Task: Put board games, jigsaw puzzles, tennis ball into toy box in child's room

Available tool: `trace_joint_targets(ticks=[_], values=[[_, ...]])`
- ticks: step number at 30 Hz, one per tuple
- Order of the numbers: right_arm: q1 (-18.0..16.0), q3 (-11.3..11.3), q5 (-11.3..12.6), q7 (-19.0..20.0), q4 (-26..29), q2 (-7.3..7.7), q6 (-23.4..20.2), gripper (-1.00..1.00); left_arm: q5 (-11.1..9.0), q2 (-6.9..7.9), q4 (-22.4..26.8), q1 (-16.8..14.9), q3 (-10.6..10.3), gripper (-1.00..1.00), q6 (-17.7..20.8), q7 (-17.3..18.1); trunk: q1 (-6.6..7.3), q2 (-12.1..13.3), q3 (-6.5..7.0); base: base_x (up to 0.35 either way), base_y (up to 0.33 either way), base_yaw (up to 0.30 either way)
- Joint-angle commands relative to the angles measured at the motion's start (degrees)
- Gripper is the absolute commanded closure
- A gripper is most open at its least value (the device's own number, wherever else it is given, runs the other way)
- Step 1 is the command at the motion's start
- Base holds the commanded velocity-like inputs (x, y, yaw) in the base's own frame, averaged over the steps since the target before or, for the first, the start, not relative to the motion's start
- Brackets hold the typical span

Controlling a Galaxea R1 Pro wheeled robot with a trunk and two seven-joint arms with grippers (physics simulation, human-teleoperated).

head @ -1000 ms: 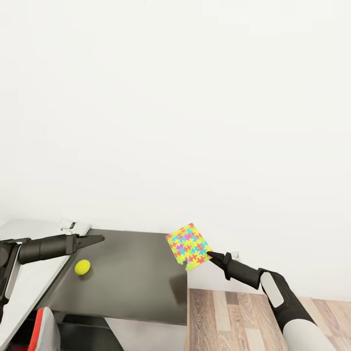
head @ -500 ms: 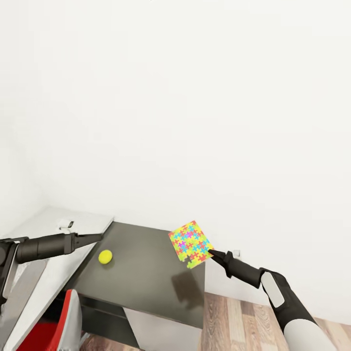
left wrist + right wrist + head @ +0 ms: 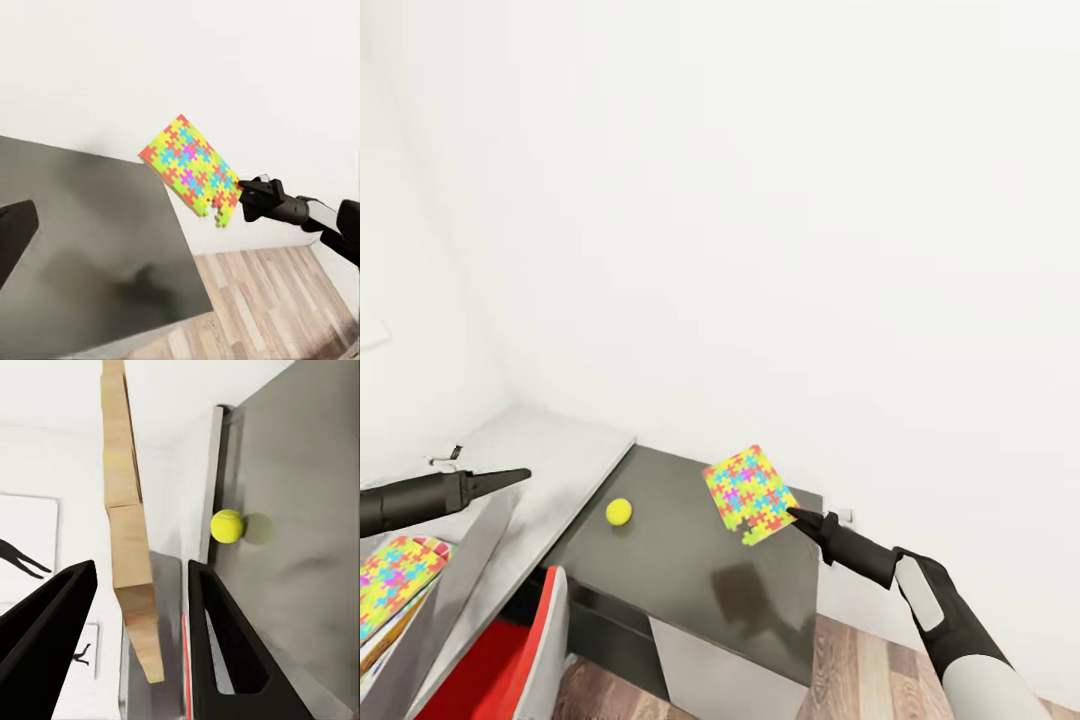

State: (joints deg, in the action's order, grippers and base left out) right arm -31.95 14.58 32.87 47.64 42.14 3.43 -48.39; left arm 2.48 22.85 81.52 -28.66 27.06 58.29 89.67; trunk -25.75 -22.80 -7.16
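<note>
My right gripper (image 3: 794, 515) is shut on a corner of a jigsaw puzzle (image 3: 748, 494), a thin square sheet of yellow, cyan, pink and orange pieces, held tilted in the air over the table's dark grey lower section (image 3: 690, 570). The left wrist view shows the same puzzle (image 3: 191, 174) and right gripper (image 3: 241, 196). In the right wrist view the sheet (image 3: 131, 547) stands edge-on between the fingers (image 3: 225, 645). The tennis ball (image 3: 619, 511) rests on the dark section, to the left of the puzzle. My left gripper (image 3: 520, 472) looks open and empty over the pale table top (image 3: 560, 460). A second puzzle (image 3: 395, 578) lies at the bottom left, bordered by a light grey sloping wall (image 3: 465, 575), seemingly the toy box.
A red and grey chair (image 3: 510, 660) stands under the desk's front edge at the lower left. White walls close in behind and to the left. Wood floor (image 3: 830, 660) shows to the right of the dark section.
The camera has swung left, so the desk has shifted right in the picture and the second puzzle has come into view. The right gripper still holds its puzzle.
</note>
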Motion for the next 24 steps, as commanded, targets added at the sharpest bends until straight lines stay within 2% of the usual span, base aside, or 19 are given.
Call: trace_joint_targets(ticks=[1,3,6,10,16,24], values=[[0.03,0.09,-0.09,0.18,0.40,0.00,-0.25,1.00,0.30,0.33,0.00,-0.04,0.37,-1.00,0.60,0.33,-0.04,-0.12,-0.13,0.000,0.000,0.285],[0.48,0.01,-0.09,0.18,2.40,-0.10,-0.28,1.00,0.41,1.13,-0.03,0.04,2.34,-1.00,0.60,0.33,-0.04,-0.12,-0.13,0.000,0.000,0.285],[1.05,-0.07,-0.09,0.13,5.41,-0.49,-0.32,1.00,0.66,1.55,-0.07,0.09,5.27,-1.00,0.54,0.33,-0.04,-0.12,-0.13,0.000,0.000,0.285],[1.52,-0.70,-0.26,0.10,8.46,-0.86,-0.37,1.00,0.87,2.04,-0.09,0.68,7.48,-1.00,0.49,0.33,-0.04,-0.12,-0.13,0.000,0.000,0.287],[1.80,-3.63,-0.34,0.22,10.36,-0.89,-0.31,1.00,0.52,3.81,-0.14,1.24,8.10,-1.00,0.49,0.33,-0.04,-0.12,-0.13,0.000,0.000,0.288],[5.07,-4.26,-0.27,0.99,18.42,-0.91,-0.44,1.00,0.47,4.12,-0.22,1.32,8.16,-1.00,0.47,0.33,-0.04,-0.12,-0.13,0.000,0.000,0.289]])
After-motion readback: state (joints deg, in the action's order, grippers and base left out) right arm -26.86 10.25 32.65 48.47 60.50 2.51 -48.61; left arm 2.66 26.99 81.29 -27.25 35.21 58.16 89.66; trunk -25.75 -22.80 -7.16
